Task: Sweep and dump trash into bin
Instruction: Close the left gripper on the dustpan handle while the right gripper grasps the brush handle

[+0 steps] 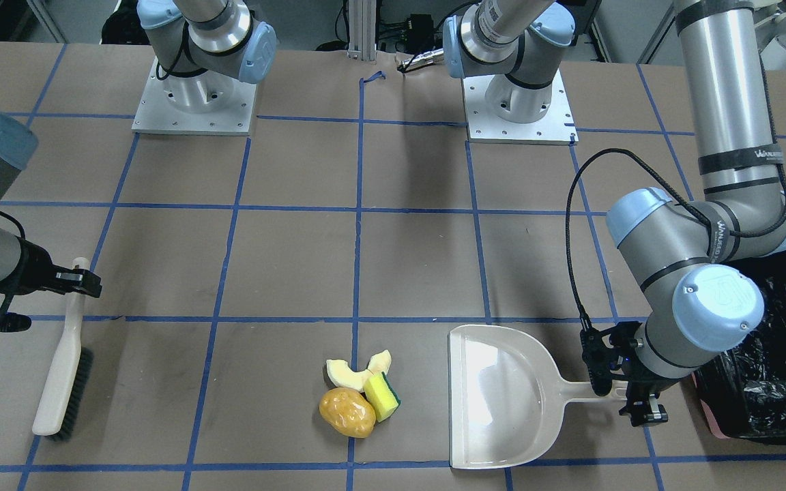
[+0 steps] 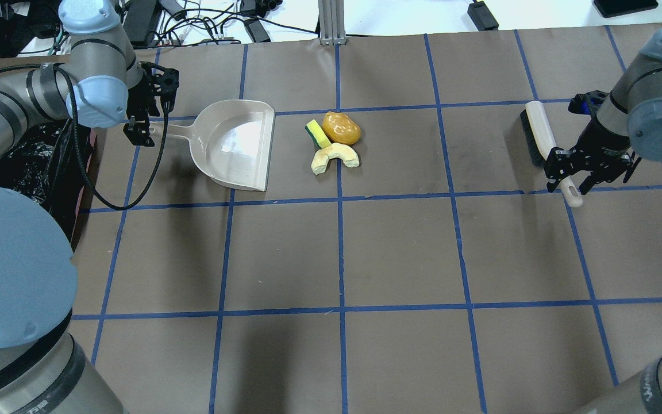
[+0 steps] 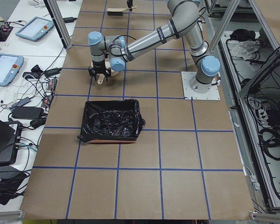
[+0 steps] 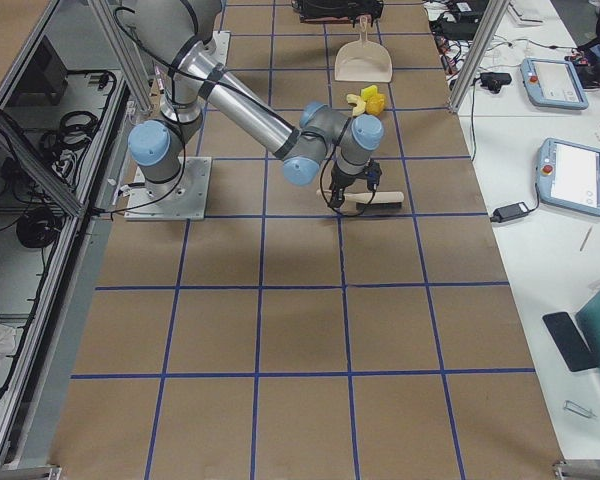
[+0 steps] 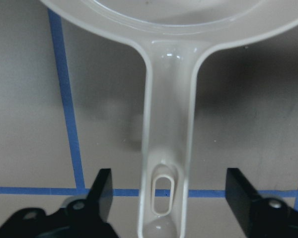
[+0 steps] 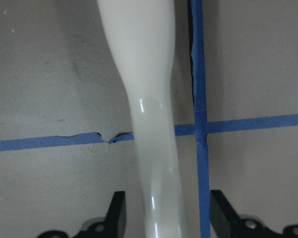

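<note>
The trash lies in one small pile: a glossy yellow-orange lump [image 1: 346,412], a yellow sponge [image 1: 381,397] with a green side, and two pale peel slices [image 1: 346,373]. In the overhead view the pile [image 2: 337,138] is just right of the beige dustpan [image 2: 233,144]. My left gripper [image 2: 150,118] is open, its fingers [image 5: 102,191] well clear on either side of the dustpan handle [image 5: 167,148]. My right gripper [image 2: 572,178] is open astride the white handle [image 6: 149,124] of the brush [image 2: 539,135]. The black-lined bin [image 1: 775,368] stands behind my left arm.
The dustpan [image 1: 502,395] lies flat with its mouth towards the pile. The brush [image 1: 62,361] lies flat on the far side of the pile. The bin [image 3: 113,120] is open-topped with a pink rim edge. Blue tape lines grid the brown table.
</note>
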Available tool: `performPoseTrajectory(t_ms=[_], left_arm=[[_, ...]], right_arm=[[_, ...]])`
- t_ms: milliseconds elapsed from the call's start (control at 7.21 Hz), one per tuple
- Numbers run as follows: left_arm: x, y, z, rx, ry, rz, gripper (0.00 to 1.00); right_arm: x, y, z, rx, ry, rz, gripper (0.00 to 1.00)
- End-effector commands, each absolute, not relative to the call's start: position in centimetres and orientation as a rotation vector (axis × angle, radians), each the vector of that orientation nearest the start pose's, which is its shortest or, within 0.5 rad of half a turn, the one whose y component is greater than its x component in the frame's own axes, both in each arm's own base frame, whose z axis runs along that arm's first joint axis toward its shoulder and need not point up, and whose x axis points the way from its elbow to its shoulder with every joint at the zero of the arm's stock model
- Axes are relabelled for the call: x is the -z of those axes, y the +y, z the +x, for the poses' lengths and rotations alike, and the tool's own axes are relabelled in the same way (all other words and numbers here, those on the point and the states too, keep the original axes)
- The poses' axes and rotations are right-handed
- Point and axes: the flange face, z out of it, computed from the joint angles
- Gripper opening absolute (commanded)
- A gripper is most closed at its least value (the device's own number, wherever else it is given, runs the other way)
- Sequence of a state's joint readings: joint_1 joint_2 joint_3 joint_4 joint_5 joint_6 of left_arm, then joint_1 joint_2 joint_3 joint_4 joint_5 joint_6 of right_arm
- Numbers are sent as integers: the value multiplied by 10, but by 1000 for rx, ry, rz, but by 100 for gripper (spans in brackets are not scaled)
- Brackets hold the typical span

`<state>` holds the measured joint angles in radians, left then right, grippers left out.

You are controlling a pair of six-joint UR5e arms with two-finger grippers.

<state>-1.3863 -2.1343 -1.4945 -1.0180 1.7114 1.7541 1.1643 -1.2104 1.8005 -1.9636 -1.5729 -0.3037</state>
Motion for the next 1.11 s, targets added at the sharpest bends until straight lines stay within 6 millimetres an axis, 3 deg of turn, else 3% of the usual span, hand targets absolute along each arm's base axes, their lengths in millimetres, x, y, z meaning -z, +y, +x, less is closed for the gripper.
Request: performPoseTrajectory(t_ms=[0,278,416,694,971], left_arm=[[-246,-689,9,-125,2108,2143,46],[-245,-690,9,-125,2104,2150,31],[-246,-690,9,-120,2105,2151,22],[-251,-692,9,-121,2099,2147,12],[-249,-692,3,-162,2081,2151,12]], right_arm=[[-227,-564,-98,-274,3059,164,52],[-232,-568,-98,-255,3059,161,51],[-232,-568,-99,-254,3057,165,40],[-230,-567,-97,-266,3052,156,0],[-233,-567,-98,-271,3052,158,0]])
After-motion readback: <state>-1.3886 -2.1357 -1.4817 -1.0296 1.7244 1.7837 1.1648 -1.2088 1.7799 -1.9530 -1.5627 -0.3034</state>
